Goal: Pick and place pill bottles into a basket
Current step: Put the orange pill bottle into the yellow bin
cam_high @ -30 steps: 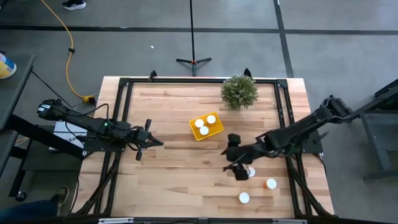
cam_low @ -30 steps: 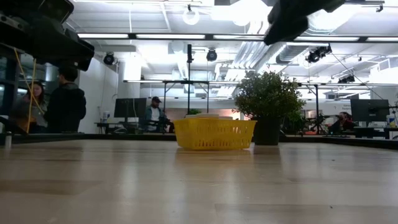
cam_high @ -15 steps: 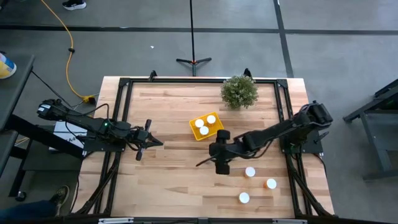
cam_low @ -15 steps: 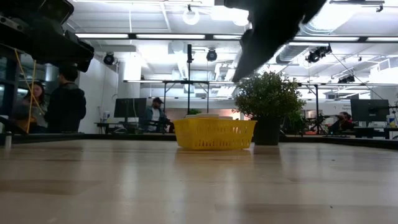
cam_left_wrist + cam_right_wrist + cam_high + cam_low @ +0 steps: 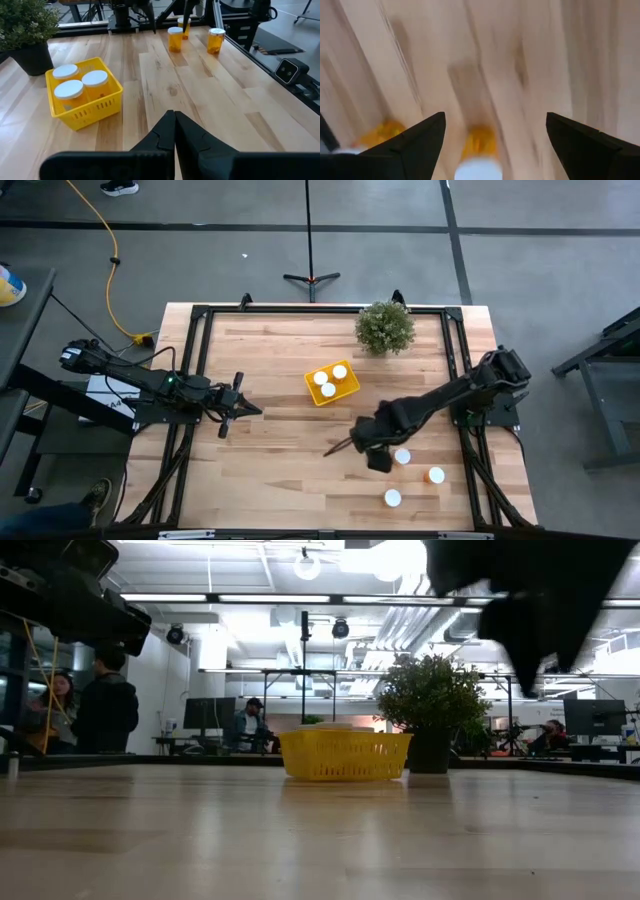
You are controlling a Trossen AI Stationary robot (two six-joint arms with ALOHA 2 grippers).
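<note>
Right gripper, fingers spread, hovers beside a bottle, apparently lining up; centring before closing seems wise. Left gripper waits shut; basket holds three.

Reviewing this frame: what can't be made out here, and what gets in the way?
- Basket contents, low view: hidden by its wall.
- Loose pill bottles, right wrist view: motion-blurred and cut by the picture's bottom edge.
- Right gripper, low view: only a dark blur overhead.
- Bottle labels, high view: too small to read.
</note>
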